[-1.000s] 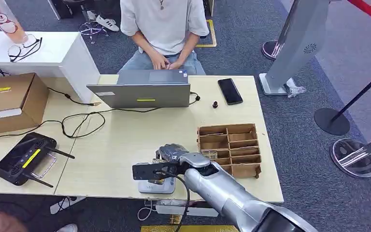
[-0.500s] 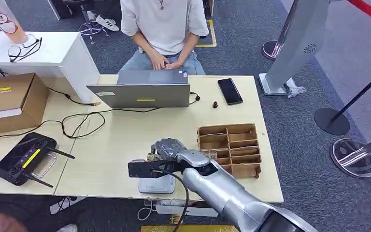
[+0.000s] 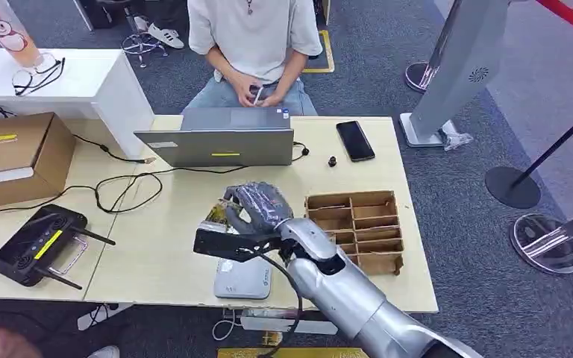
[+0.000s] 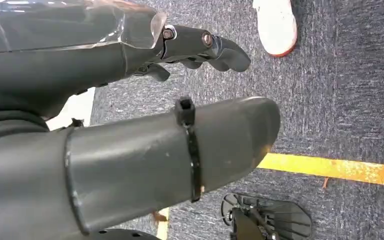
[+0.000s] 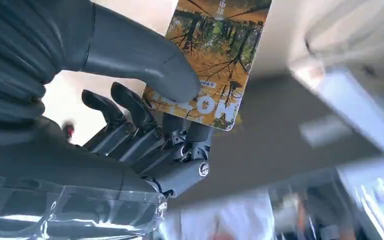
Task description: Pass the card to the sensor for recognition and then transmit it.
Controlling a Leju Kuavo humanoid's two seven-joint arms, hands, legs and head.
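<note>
My right hand (image 3: pixel 257 207) hovers over the middle of the table, pinching a card (image 3: pixel 217 214) printed with yellow autumn trees. In the right wrist view the thumb (image 5: pixel 145 60) presses the card (image 5: pixel 212 55) against the fingers. The grey sensor pad (image 3: pixel 243 278) lies flat at the table's near edge, just below and behind the raised hand. My left hand (image 4: pixel 130 115) hangs over the carpeted floor with its fingers open and nothing in them.
A person sits behind the open laptop (image 3: pixel 224 145) at the far edge. A cardboard divider tray (image 3: pixel 354 230) stands right of my hand. A black phone (image 3: pixel 355 139), a black controller (image 3: pixel 36 245) and a brown box (image 3: pixel 16 153) lie on the table (image 3: pixel 171 216), with cables across the left.
My right hand has risen off the sensor pad and moved toward the laptop, carrying the card. The person has lifted a small object in both hands.
</note>
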